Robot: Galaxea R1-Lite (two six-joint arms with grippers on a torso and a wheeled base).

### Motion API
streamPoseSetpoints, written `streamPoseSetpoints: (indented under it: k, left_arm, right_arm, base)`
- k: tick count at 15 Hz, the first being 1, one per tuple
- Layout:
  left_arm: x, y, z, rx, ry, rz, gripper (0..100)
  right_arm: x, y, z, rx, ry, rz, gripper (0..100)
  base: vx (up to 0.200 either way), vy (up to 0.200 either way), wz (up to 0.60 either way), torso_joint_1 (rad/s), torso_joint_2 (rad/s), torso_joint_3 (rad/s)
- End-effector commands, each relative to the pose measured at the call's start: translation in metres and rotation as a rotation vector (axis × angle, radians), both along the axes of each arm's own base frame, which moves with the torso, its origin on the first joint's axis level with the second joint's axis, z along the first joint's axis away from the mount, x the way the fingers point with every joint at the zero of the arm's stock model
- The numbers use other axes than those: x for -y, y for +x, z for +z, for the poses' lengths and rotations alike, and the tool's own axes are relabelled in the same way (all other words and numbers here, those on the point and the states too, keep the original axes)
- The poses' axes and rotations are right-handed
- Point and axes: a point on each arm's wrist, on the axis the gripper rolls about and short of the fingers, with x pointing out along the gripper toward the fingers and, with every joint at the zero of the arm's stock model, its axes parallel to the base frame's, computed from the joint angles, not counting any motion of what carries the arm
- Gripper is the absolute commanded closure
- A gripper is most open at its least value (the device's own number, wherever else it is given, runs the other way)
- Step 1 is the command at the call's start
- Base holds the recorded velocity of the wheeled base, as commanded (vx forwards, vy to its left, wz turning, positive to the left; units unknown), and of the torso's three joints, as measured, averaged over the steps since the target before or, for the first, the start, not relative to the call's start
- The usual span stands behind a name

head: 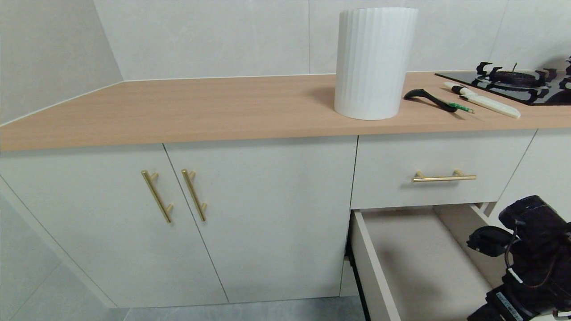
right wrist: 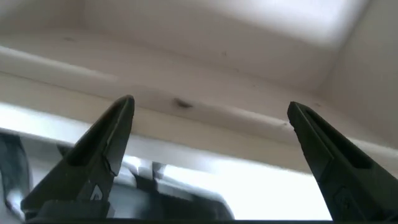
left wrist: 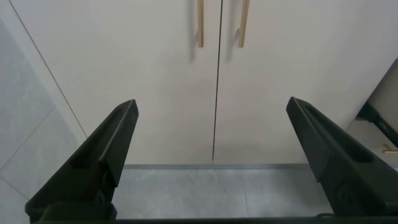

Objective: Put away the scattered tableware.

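One canister (head: pixel 374 62), one black utensil (head: pixel 429 99), one white knife (head: pixel 484 101), one open drawer (head: pixel 371 267)

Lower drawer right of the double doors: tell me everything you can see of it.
The lower drawer stands pulled out, under a shut drawer that has a brass bar handle. It is made of pale grey-beige panels that look like laminated board, with a thin left wall and a flat floor. No tableware lies on the visible floor. Its front and near right part are hidden behind the right arm, so contact there cannot be told.
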Motion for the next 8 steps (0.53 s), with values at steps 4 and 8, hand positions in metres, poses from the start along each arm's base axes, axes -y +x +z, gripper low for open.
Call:
streamPoseSetpoints:
  k: [4, 8]
  left_arm:
    - [0.0, 0.0, 0.0, 0.0, 0.0, 0.0, 0]
    - [0.0, 0.0, 0.0, 0.0, 0.0, 0.0, 0]
  right_arm:
    - [-0.005, -0.015, 0.014, -0.051, -0.044, 0.056, 0]
    - [-0.003, -0.025, 0.058, 0.17, 0.014, 0.048, 0]
  base:
    - [0.0, 0.0, 0.0, 0.0, 0.0, 0.0]
    - [0.0, 0.0, 0.0, 0.0, 0.0, 0.0]
